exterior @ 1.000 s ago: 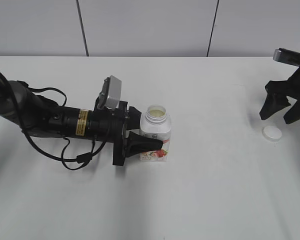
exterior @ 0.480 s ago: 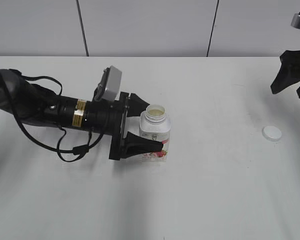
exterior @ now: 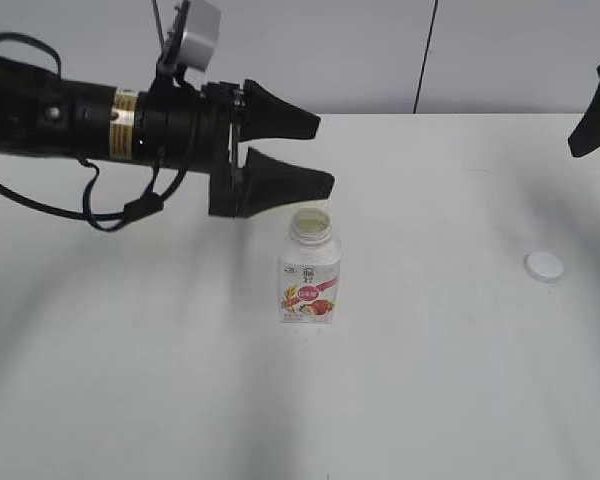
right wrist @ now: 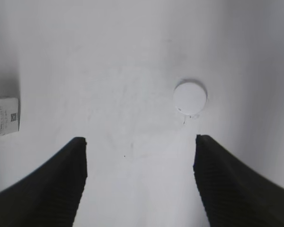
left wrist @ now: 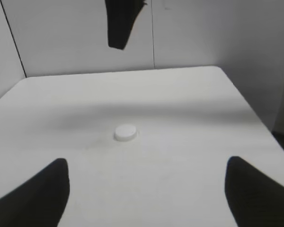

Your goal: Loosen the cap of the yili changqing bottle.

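The yili changqing bottle point(exterior: 309, 268) stands upright near the middle of the counter point(exterior: 430, 400), its wide neck uncovered and the pale contents visible inside. The cap point(exterior: 544, 265) lies flat on the counter well apart from the bottle, toward the right side. Judged from this arrangement, the loosening is complete, the cap being wholly off, and nothing of the task appears to remain. The left end effector point(exterior: 315, 160) hangs above and behind the bottle with its jaws spread wide, holding and touching nothing. The right end effector point(right wrist: 139, 182), also spread wide and empty, is raised over the counter near the cap without contact.
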{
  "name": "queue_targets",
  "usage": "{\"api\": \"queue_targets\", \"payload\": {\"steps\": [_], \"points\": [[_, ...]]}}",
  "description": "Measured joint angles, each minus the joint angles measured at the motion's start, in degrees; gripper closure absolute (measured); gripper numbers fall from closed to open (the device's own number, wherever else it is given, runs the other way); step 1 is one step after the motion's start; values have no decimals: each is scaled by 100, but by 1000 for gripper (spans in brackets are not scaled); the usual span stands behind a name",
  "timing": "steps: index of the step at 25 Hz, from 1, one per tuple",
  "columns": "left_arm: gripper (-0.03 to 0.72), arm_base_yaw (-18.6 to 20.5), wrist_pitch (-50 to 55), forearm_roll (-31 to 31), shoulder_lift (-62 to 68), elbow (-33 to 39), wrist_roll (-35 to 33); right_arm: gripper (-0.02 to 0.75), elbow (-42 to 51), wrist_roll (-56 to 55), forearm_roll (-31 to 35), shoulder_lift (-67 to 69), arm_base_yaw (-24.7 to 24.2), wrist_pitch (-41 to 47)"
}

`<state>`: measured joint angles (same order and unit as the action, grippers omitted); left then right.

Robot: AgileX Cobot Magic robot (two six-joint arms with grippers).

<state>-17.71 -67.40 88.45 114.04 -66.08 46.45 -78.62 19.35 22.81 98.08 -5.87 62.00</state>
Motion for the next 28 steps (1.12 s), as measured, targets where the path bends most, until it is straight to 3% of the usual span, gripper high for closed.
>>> {"api": "queue_targets", "payload": {"steps": [2,6,8,14,16,19,21,23,25,28], "points": [[90,0,820,265,-413,0,928,183,0,-12,12,-110,0,166],[95,0,2891,1436,-1245,6,2732,183,0,-63,22,-351,0,474],[95,57,3659,1582,-1580,6,3465,183,0,-100,29,-497,0,612],[95,483,5105,1640,-2025,12,4227,183,0,-118,35,-855,0,741],[95,561,6071,1640,-2025,116,4275,183,0,-118,35,-903,0,744],[95,611,7523,1582,-2020,265,3819,183,0,-118,35,-949,0,745],[95,618,8164,1082,-2020,288,3259,183,0,-118,35,-954,0,750],[97,618,8403,54,-2020,288,2426,183,0,-118,41,-954,0,756],[98,612,8603,-1464,-2020,288,1320,183,0,-118,83,-954,0,761],[98,538,8677,-3272,-2034,290,-41,183,0,-124,125,-954,0,766]]}}
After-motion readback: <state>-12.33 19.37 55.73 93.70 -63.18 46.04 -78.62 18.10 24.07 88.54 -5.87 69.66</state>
